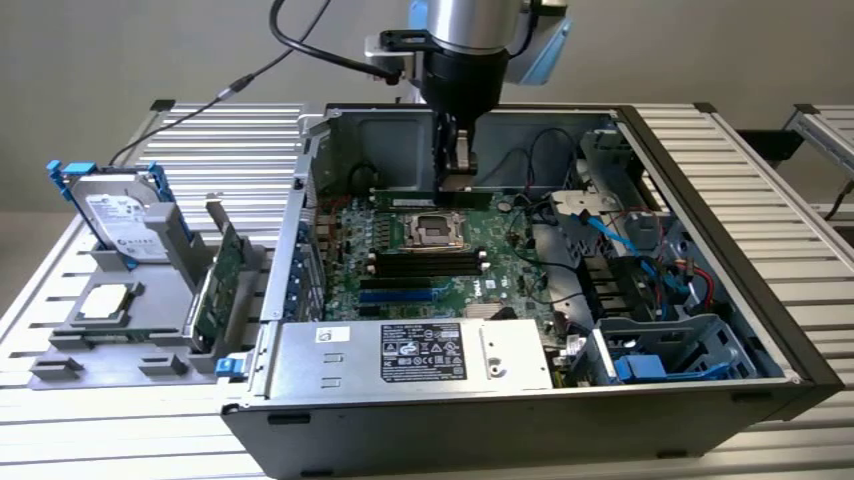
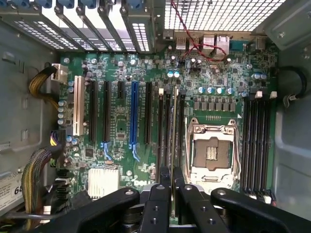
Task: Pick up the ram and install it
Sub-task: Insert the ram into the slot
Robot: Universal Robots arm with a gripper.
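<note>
The ram [image 1: 414, 198] is a thin dark green stick held level and on edge inside the open computer case [image 1: 747, 300]. My gripper [image 1: 458, 180] comes straight down from above and is shut on the ram's upper edge. The stick sits above the black slots on the processor socket's near side, over the motherboard [image 1: 501, 270]. In the wrist view the ram [image 2: 174, 126] appears edge-on between my black fingers [image 2: 160, 194], running parallel to the black slots [image 2: 163, 126] beside the socket [image 2: 211, 150]. It touches no slot.
More black slots [image 1: 424, 264] lie on the socket's far side. A power supply [image 1: 414, 350] fills the case's front, with blue cables [image 1: 627, 240] and a drive cage [image 1: 667, 350] at the exterior view's right. Outside, a grey fixture [image 1: 80, 355] holds a hard drive [image 1: 120, 215], a green card [image 1: 220, 280] and a silver chip [image 1: 107, 303].
</note>
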